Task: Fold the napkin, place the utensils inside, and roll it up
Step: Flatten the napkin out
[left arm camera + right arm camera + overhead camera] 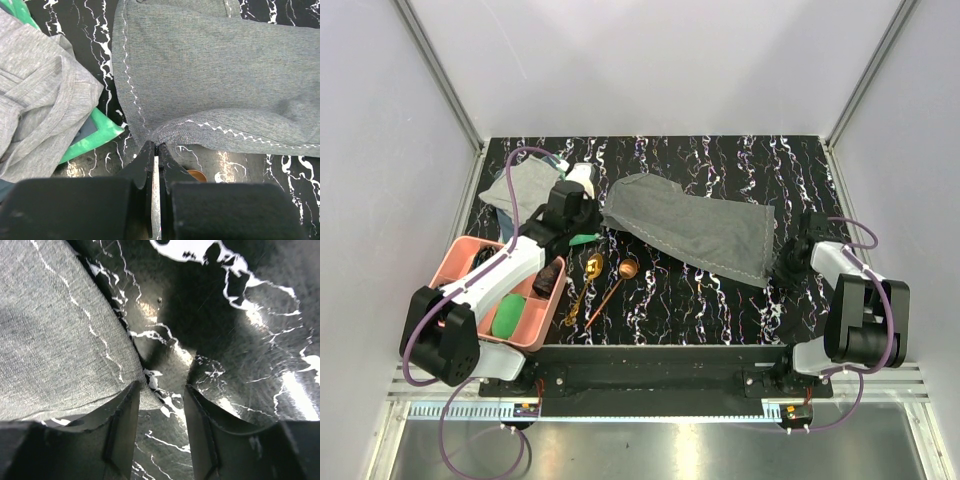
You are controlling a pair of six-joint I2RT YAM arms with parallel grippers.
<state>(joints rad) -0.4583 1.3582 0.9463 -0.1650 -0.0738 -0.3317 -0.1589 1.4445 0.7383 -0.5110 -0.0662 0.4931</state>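
Pink plastic compartment tray (455, 262): near left, beside the left arm; holds a green rounded item (509, 316). Slim gold metal spoon (595, 265) and slim copper metal spoon (628, 267): side by side on the black white-veined tabletop (700, 300), just right of the tray, bowls pointing away, handles slanting toward the near edge; both near the napkin's lower hem, apart from it. Right gripper (161, 387): low over the tabletop at the right; fingers spread moderately with bare table between them, the napkin's near-right corner lying against the left finger. Left gripper (156, 147): jaws drawn together, pinching the stitched hem at the napkin's left corner. Large dark charcoal-grey cloth napkin (690, 228): a long band stretched across the middle of the table, its left end lifted, slanting from far left to near right, between the two grippers. Lighter grey crumpled cloth (523, 188): far left, draped over a flat green item (97, 132), just beside the napkin's left end.
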